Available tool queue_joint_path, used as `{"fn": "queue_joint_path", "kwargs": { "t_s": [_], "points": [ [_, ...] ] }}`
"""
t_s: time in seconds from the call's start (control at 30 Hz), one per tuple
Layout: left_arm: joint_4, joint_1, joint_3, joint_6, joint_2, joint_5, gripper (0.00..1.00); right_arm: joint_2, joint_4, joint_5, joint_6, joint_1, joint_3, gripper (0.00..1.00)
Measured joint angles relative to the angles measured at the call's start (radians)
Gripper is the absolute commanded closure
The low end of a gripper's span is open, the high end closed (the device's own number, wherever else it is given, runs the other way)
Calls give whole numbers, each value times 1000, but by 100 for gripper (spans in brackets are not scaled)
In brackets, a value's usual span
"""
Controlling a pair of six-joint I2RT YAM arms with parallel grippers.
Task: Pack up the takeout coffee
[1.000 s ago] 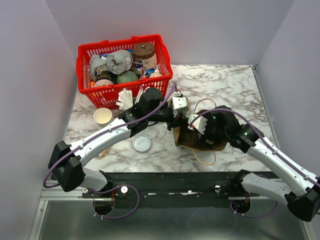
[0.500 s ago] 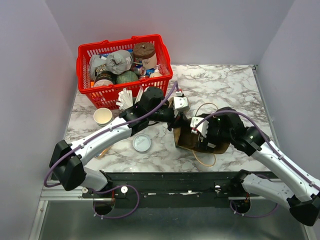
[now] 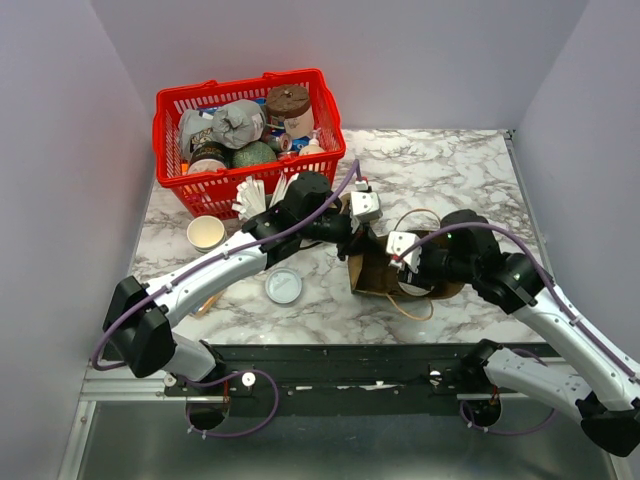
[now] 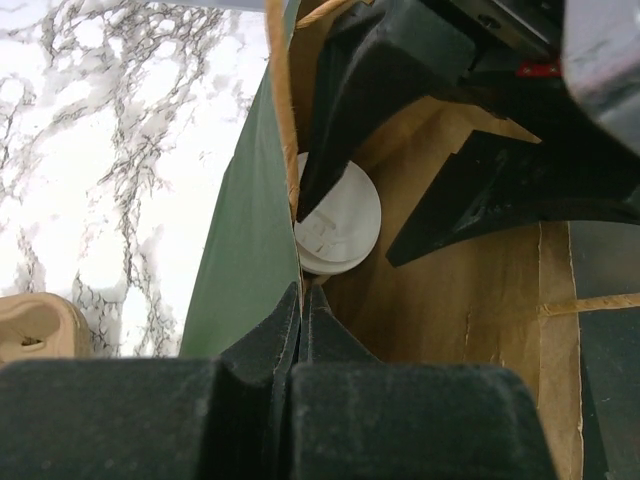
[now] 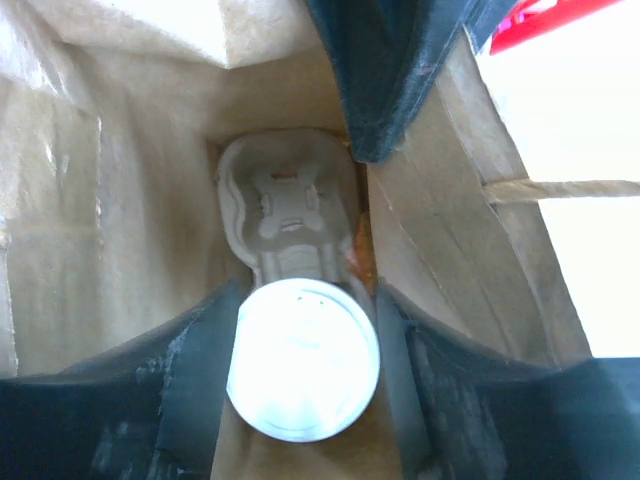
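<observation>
The brown paper bag (image 3: 372, 272) lies open on the marble. My left gripper (image 4: 302, 300) is shut on the bag's rim, pinching the paper wall (image 4: 250, 250). The takeout coffee (image 5: 303, 360) stands inside the bag, showing its round white lid (image 4: 340, 215). My right gripper (image 5: 303, 365) reaches into the bag, and its fingers (image 5: 195, 380) sit against both sides of the lid, closing on the cup. Just beyond the cup, a moulded pulp cup carrier (image 5: 290, 215) lies at the bag's bottom. The cup's body is hidden under the lid.
A red basket (image 3: 165, 130) full of groceries stands at the back left. An open lidless paper cup (image 3: 206, 233) and a loose flat white lid (image 3: 284, 287) lie left of the bag. The bag's string handle (image 3: 412, 318) loops out near the front edge.
My right gripper has risen a little and its jaws are closing from wide open onto the coffee cup. The left gripper keeps its pinch on the bag rim.
</observation>
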Motion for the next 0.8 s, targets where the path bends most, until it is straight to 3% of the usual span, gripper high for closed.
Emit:
{"fn": "queue_joint_path", "kwargs": {
  "t_s": [0.07, 0.1, 0.43, 0.67, 0.8],
  "points": [
    [0, 0, 1, 0, 2, 1, 100, 3, -11, 7, -24, 0, 0, 81],
    [0, 0, 2, 0, 2, 2, 100, 5, -16, 9, -37, 0, 0, 85],
    [-16, 0, 19, -3, 12, 4, 98, 7, -66, 40, -101, 0, -21, 91],
    [-35, 10, 84, -38, 66, 7, 59, 7, -85, 68, -98, 0, 11, 91],
    [-36, 22, 137, -76, 101, 6, 51, 11, -85, 84, -92, 0, 63, 90]
  ]
}}
